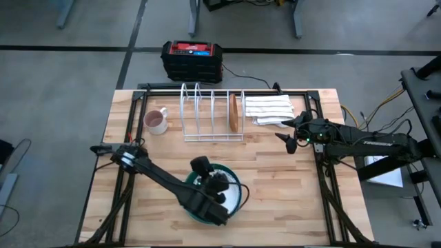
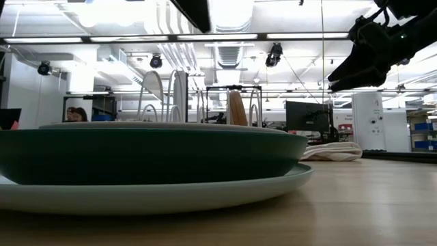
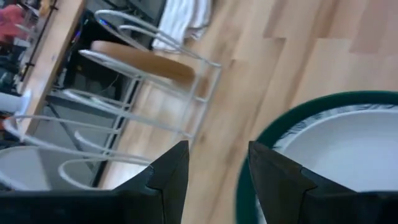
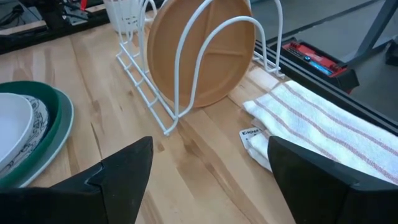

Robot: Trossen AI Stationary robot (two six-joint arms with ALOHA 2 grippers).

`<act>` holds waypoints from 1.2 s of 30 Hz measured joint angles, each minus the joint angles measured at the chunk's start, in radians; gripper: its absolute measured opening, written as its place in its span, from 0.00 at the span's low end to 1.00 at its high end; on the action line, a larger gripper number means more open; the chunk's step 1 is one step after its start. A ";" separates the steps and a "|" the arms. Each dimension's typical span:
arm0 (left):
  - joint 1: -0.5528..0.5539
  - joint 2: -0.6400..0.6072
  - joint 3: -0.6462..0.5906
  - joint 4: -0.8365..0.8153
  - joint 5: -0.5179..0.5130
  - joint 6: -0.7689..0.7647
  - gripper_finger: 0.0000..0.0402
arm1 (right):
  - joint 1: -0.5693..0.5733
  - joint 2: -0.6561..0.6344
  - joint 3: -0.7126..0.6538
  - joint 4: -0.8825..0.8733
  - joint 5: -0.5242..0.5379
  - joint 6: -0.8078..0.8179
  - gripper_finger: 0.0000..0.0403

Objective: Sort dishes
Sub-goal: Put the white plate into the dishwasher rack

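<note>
High view: left gripper (image 1: 219, 184) hovers open over the stack of plates (image 1: 238, 204) near the table's (image 1: 289, 200) front edge, gripping nothing; white plate (image 3: 336, 152) looks topmost, view partly blocked. Brown plate (image 4: 202, 53) stands in the rack (image 1: 207, 114) by the back edge. Right gripper (image 1: 293, 134) hangs open beside the cloth (image 1: 269, 109), empty.

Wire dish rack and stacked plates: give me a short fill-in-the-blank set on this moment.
1. The round brown plate stands upright in the white wire ____.
2. The white plate lies on a stack whose widest dish is the pale mint plate; above that sits the dark ____ plate.
3. The folded white cloth has ____ stripes.

Missing: rack; green; reddish
</note>
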 joint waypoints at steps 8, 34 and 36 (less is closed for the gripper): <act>-0.003 -0.224 -0.358 0.012 0.024 -0.290 0.39 | 0.000 0.000 0.000 0.000 0.000 -0.001 0.77; 0.004 -0.314 -0.773 0.623 0.356 -0.580 0.39 | 0.000 0.000 0.000 0.005 0.000 -0.006 0.75; 0.004 -0.314 -0.783 0.631 0.355 -0.598 0.39 | 0.000 0.000 0.000 0.006 0.000 -0.006 0.76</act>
